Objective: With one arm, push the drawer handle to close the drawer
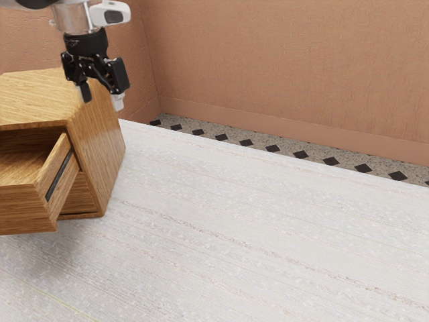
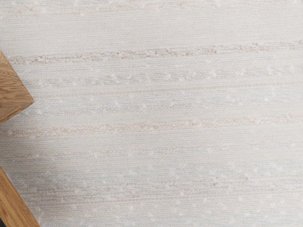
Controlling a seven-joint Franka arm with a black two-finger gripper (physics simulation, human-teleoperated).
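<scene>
My gripper (image 1: 102,99) is at the exterior view's upper left, pointing down with its two fingertips apart and nothing between them. It appears over or beside the wooden cabinet (image 1: 100,151). The cabinet's drawer (image 1: 23,209) stands pulled out, and a long dark strip (image 1: 59,176) runs along one of its panels. I cannot make out a separate handle. In the wrist view, a wooden corner (image 2: 13,97) and a wooden edge (image 2: 16,203) show; which parts they belong to I cannot tell.
A pale striped tabletop (image 1: 255,235) extends from the cabinet toward the exterior view's right. Beyond its far edge lie a patterned floor strip (image 1: 271,149) and an orange-brown wall (image 1: 288,67).
</scene>
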